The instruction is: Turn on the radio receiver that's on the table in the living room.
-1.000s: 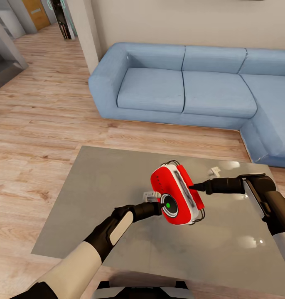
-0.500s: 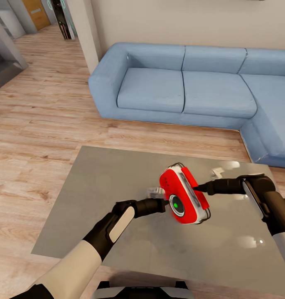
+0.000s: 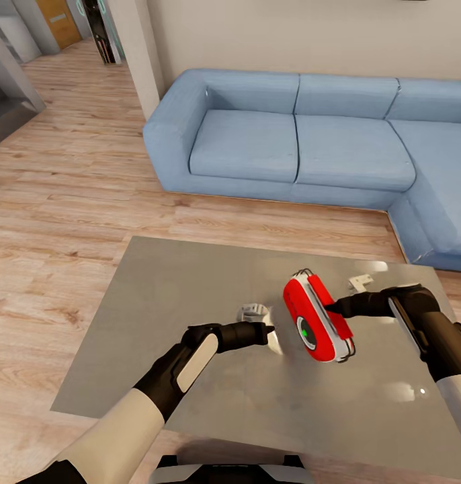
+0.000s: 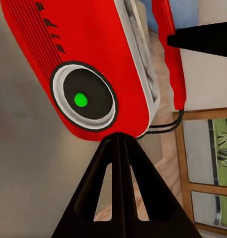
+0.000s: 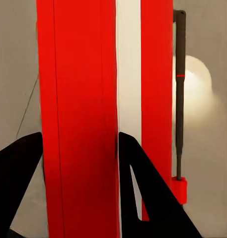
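The red radio receiver with white trim hangs tilted a little above the grey table, its green-centred dial facing my left arm. My right gripper is shut on its red handle from the right. In the right wrist view the two fingers clamp the red handle, and the thin antenna runs alongside. My left gripper is shut, its tip a short gap left of the dial. In the left wrist view the joined fingertips point just below the dial.
A long blue L-shaped sofa stands behind the table and wraps round on the right. Light wood floor lies to the left, with a white pillar at the sofa's end. Pale reflections show on the glossy top.
My right gripper has carried the radio to the right, turning it more edge-on. The dial, which touched my left fingertip, now stands apart from it. The left gripper edged slightly right.
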